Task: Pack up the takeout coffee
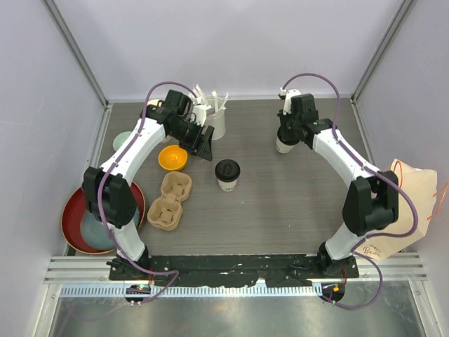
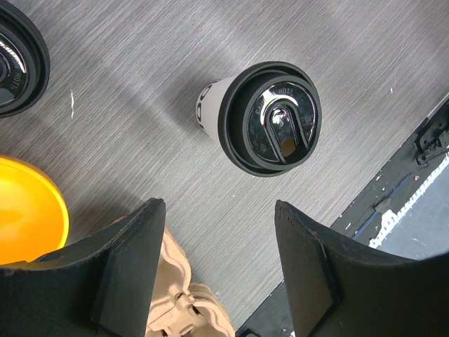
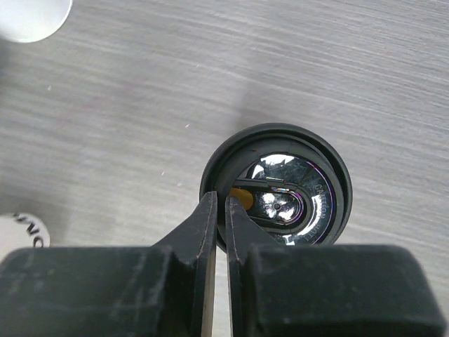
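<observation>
One takeout coffee cup [image 1: 226,174], white with a black lid, stands mid-table. In the left wrist view it [image 2: 270,118] stands ahead of my left gripper [image 2: 219,207], which is open and empty and well short of it. In the top view the left gripper [image 1: 205,144] hovers beside the orange bowl [image 1: 172,157]. The second lidded cup [image 1: 283,147] is at the back right under my right gripper [image 1: 286,137]. In the right wrist view the right gripper [image 3: 219,200] is shut with a thin gap, its tips over the left rim of that cup's lid [image 3: 287,189]. I cannot tell whether they touch it.
A brown pulp cup carrier [image 1: 170,201] lies front left, also in the left wrist view [image 2: 182,295]. A paper bag [image 1: 410,203] stands at the right edge. Red and teal plates [image 1: 91,225] sit far left. A white holder with utensils [image 1: 214,119] stands at the back.
</observation>
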You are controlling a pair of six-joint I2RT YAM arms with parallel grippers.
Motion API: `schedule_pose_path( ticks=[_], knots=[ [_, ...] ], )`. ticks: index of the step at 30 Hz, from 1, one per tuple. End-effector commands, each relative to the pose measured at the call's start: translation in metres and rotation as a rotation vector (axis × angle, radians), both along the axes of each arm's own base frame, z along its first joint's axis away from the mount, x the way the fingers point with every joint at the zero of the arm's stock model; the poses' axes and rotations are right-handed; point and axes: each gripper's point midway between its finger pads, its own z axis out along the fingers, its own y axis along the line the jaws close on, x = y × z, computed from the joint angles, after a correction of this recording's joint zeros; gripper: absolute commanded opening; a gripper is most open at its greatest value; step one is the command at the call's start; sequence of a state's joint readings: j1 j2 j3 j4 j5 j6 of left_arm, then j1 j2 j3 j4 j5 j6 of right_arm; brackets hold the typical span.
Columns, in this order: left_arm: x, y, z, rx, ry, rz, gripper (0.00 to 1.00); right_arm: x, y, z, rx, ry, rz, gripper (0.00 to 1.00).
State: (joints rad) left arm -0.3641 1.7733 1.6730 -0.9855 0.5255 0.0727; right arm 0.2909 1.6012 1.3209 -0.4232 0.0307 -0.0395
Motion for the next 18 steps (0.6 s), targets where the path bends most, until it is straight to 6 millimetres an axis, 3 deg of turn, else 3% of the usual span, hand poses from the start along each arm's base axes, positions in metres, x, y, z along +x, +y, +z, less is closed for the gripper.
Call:
schedule_pose_path(
  ticks=[1,5,12,14,15,18],
  knots=[
    [-0.004,0.001,0.021,-0.034,-0.054,-0.024,0.67,0.040,-0.008,0.015,0.064,-0.035,0.010,0.02],
    [-0.003,0.003,0.022,-0.034,-0.059,-0.021,0.67,0.057,-0.019,0.000,0.042,0.015,-0.009,0.02],
    [-0.002,0.004,0.020,-0.032,-0.055,-0.021,0.68,0.065,-0.021,-0.018,-0.002,0.072,-0.004,0.04],
    [-0.002,0.003,0.020,-0.032,-0.054,-0.023,0.68,0.066,-0.022,-0.018,-0.010,0.075,-0.006,0.22],
    [-0.002,0.003,0.020,-0.033,-0.052,-0.024,0.68,0.067,-0.022,-0.017,-0.010,0.075,-0.004,0.37],
    [-0.002,0.003,0.019,-0.032,-0.048,-0.024,0.68,0.066,-0.021,-0.004,-0.011,0.058,0.014,0.47]
  ],
)
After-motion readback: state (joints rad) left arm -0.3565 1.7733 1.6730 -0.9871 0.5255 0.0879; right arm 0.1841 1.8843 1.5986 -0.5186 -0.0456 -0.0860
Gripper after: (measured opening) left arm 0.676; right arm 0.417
